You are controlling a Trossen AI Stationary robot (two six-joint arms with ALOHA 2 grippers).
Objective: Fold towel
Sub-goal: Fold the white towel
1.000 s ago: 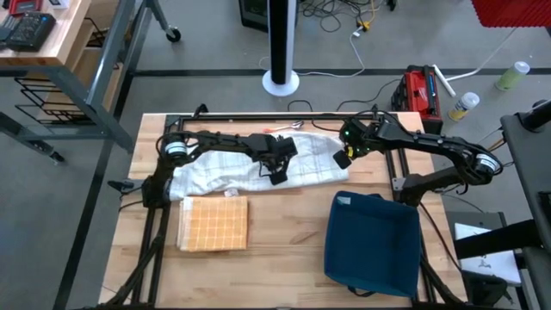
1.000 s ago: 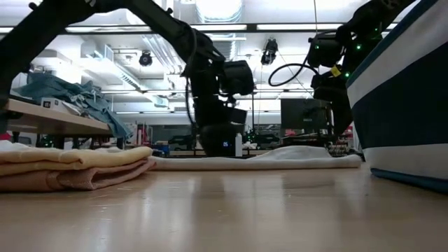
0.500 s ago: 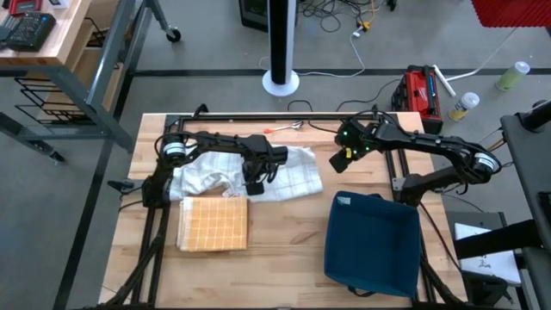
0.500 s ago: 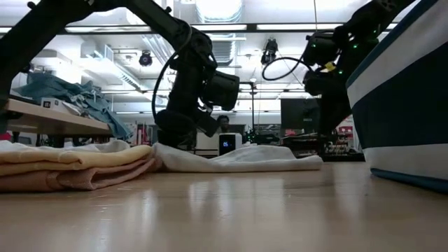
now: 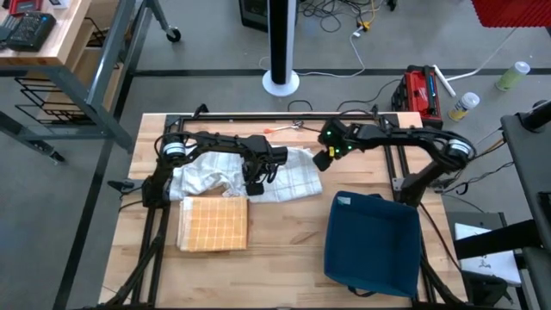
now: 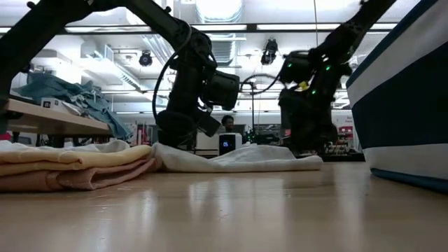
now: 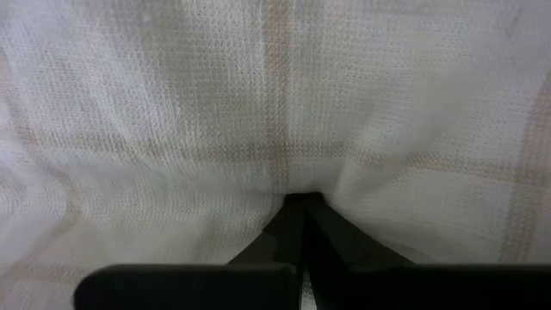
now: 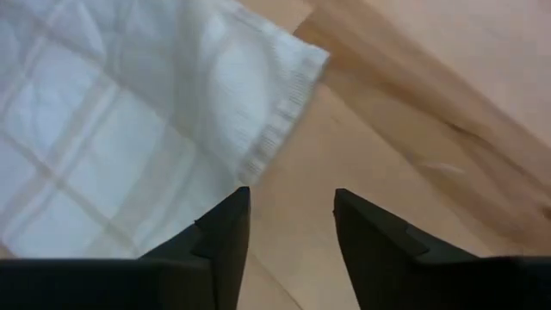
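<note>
A white checked towel [image 5: 293, 176] lies crumpled on the wooden table's far half, bunched at its left and flatter at its right. My left gripper [image 5: 255, 179] stands over the towel's middle, pointing down, shut on the cloth [image 7: 284, 164]. My right gripper [image 5: 318, 161] hovers open just beyond the towel's far right corner [image 8: 293, 69]. Its fingers stand over bare wood and touch nothing. My left gripper pinches a raised fold of the towel [image 7: 297, 188] between its two shut fingers, near the towel's middle. The fingers come from above and point steeply down. Creases run out from the pinch, and the rest of the towel lies on the table.
A folded orange checked towel [image 5: 213, 222] lies on the table near the left, just in front of the white one. A dark blue bin [image 5: 372, 241] stands at the near right. Bare wood shows between them.
My left gripper has gone toward the table's left and a little nearer, tipping to point more steeply down, and has kept its hold. The towel's right part was dragged left with it, so the towel is shorter and more bunched. My right gripper has gone left and down toward the towel's right corner.
</note>
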